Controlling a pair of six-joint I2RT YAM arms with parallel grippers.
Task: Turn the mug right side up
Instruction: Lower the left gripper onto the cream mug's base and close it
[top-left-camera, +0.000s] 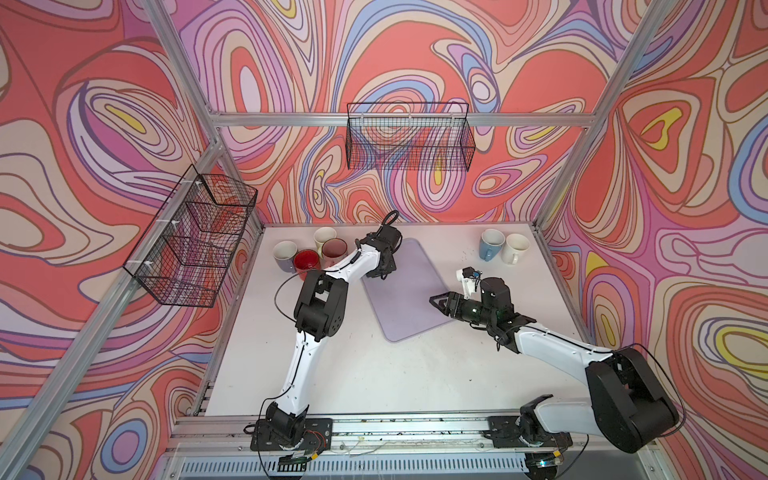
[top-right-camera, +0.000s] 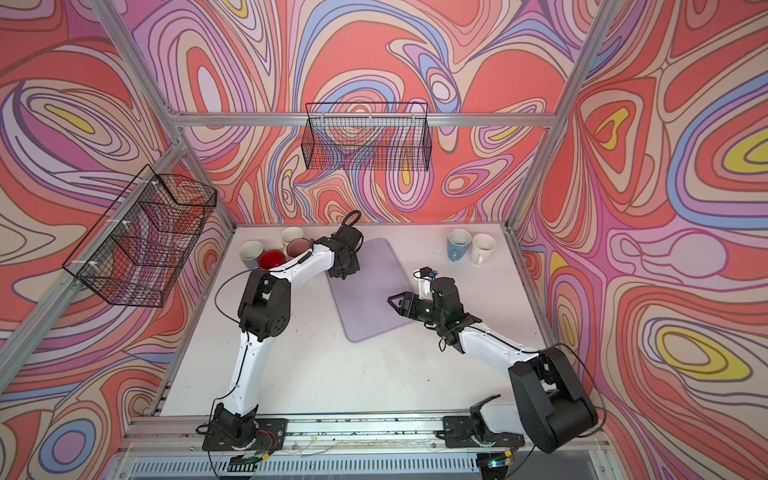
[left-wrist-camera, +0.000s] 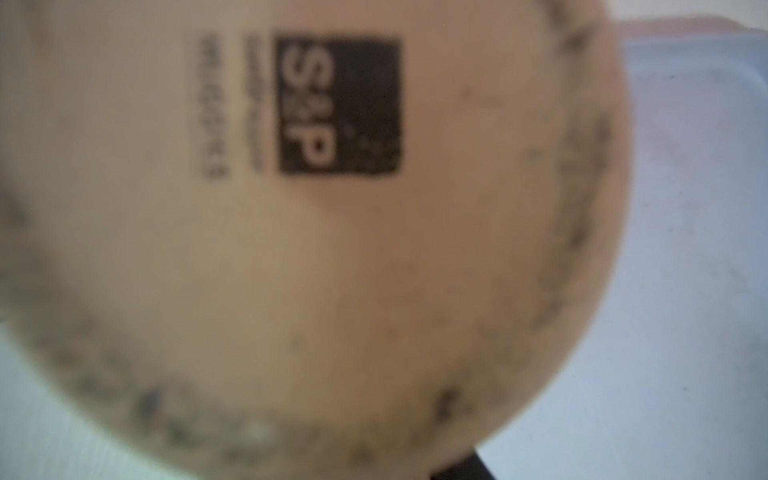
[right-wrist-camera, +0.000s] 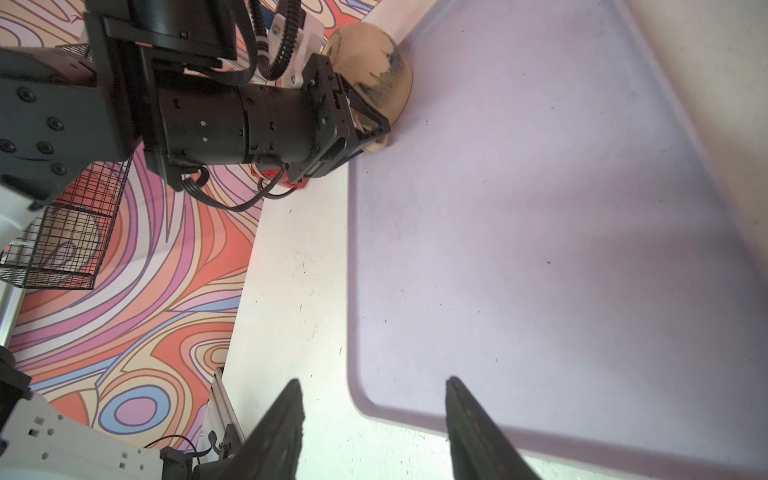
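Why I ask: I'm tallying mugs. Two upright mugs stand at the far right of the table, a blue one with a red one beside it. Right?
Not quite. The mug beside the blue mug is a white mug, not a red one. Both top views show the pair standing upright at the far right of the table.
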